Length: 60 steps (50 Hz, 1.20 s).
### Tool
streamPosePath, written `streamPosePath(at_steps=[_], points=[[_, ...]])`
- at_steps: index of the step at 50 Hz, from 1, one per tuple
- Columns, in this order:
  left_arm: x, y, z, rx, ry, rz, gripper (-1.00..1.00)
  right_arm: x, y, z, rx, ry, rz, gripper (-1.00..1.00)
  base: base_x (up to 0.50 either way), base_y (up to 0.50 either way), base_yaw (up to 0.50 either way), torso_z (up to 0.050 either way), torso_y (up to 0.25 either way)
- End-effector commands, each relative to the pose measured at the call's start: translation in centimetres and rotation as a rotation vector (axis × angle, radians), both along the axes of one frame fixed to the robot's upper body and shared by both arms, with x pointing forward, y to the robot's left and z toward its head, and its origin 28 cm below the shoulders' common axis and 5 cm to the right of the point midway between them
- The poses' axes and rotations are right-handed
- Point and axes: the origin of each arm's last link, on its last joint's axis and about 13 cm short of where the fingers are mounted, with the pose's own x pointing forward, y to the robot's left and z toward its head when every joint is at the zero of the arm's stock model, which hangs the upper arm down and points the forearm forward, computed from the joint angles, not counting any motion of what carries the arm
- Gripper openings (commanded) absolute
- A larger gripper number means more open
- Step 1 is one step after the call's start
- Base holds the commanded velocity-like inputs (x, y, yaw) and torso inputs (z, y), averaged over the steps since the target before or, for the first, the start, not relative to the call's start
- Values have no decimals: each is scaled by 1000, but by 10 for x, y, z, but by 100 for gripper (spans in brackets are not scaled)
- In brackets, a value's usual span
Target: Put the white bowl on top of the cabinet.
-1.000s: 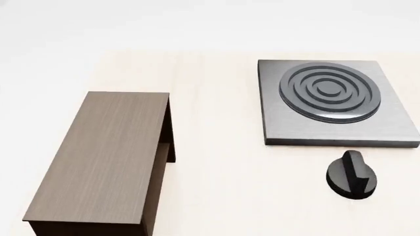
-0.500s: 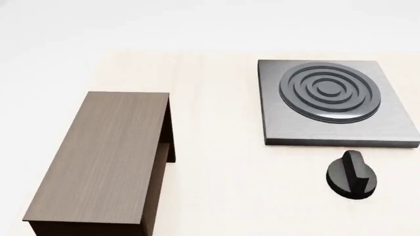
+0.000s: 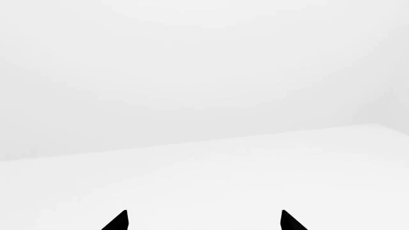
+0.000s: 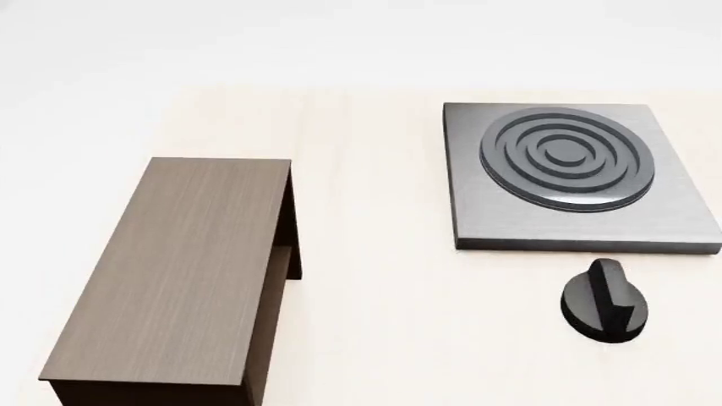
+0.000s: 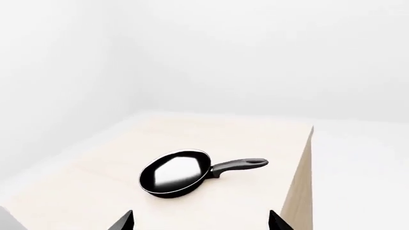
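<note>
The white bowl is out of view in every frame. The cabinet (image 4: 175, 271), long, dark brown and wood-grained with a bare flat top, stands at the left of the head view. Neither gripper shows in the head view. In the left wrist view my left gripper (image 3: 203, 221) is open, only its two black fingertips (image 3: 119, 222) showing against blank white surroundings. My right gripper (image 5: 200, 222) is open too, its tips wide apart above the pale table, with nothing between them.
A grey square stove plate (image 4: 581, 176) with raised rings lies at the back right, with a black knob (image 4: 606, 301) in front of it. A black frying pan (image 5: 177, 173) rests on the pale table (image 5: 243, 139) ahead of the right gripper, near the table's edge.
</note>
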Motion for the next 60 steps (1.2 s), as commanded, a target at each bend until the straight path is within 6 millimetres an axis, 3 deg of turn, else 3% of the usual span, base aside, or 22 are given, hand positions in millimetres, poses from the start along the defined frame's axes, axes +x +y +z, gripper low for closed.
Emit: streamPosePath(at_steps=[1,12,33,47,60], points=[[1,2,2,-30,-31,28,100,1,1,-2,53,26,3,100,0,0,0,0,0],[0,3,1,-34,-32,28,100,17,5,7,190,106,55,100,0,0,0,0,0],[0,3,1,-32,-31,31,100,17,6,19,359,100,51,100,0,0,0,0,0],[0,3,1,-31,-30,31,100,20,8,19,363,153,56,100,0,0,0,0,0],[1,3,1,-31,-27,30,100,36,7,21,349,164,60,100,0,0,0,0,0]])
